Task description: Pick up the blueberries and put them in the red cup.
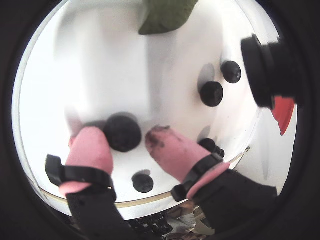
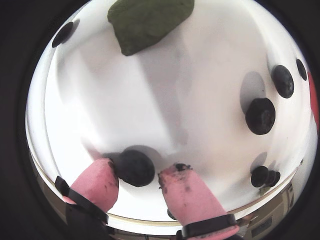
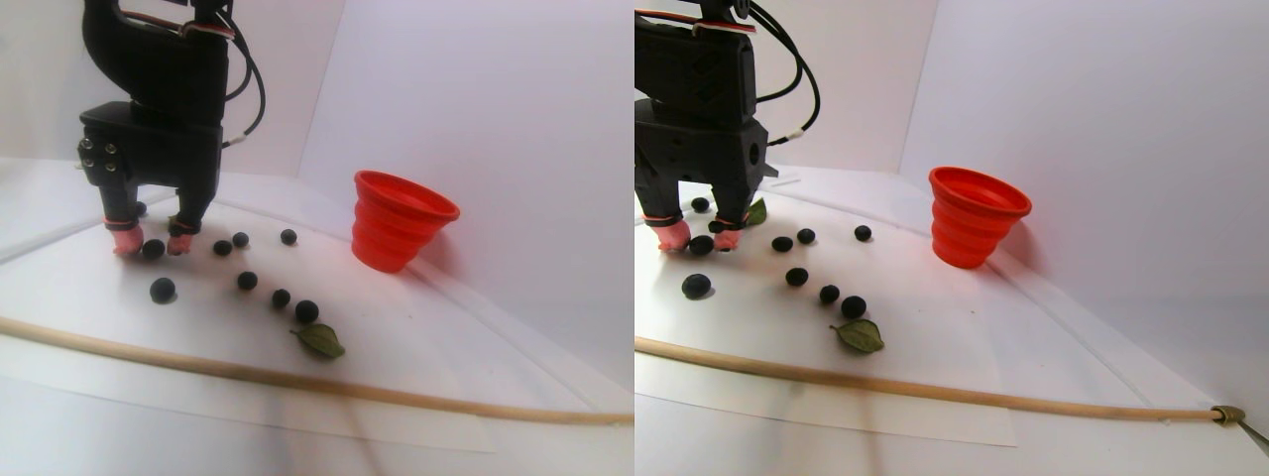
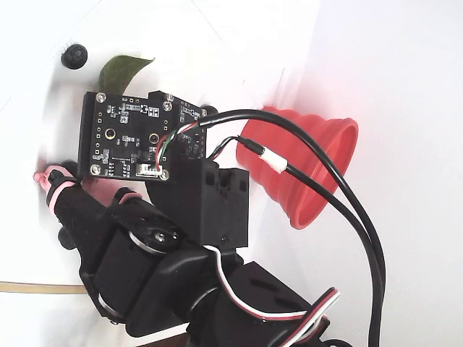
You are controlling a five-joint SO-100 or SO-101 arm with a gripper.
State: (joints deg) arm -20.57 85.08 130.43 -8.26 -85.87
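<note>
In the fixed view, the arm (image 4: 166,253) blocks most of the table, so you see only a few berries, part of a leaf (image 4: 121,71), and part of the red cup (image 4: 311,166). In a wrist view, the top edge cuts off another leaf (image 1: 165,15).

Arm (image 3: 159,89): matte black printed housings, silver screws on the side block. Gripper (image 1: 129,142): 2 fingers capped in pink, smudged dark at the tips, each cap bound by a black band. Bare black circuit board (image 4: 130,144) on the wrist; black cables (image 4: 347,210) and a red-white-black lead loop off it.
</note>
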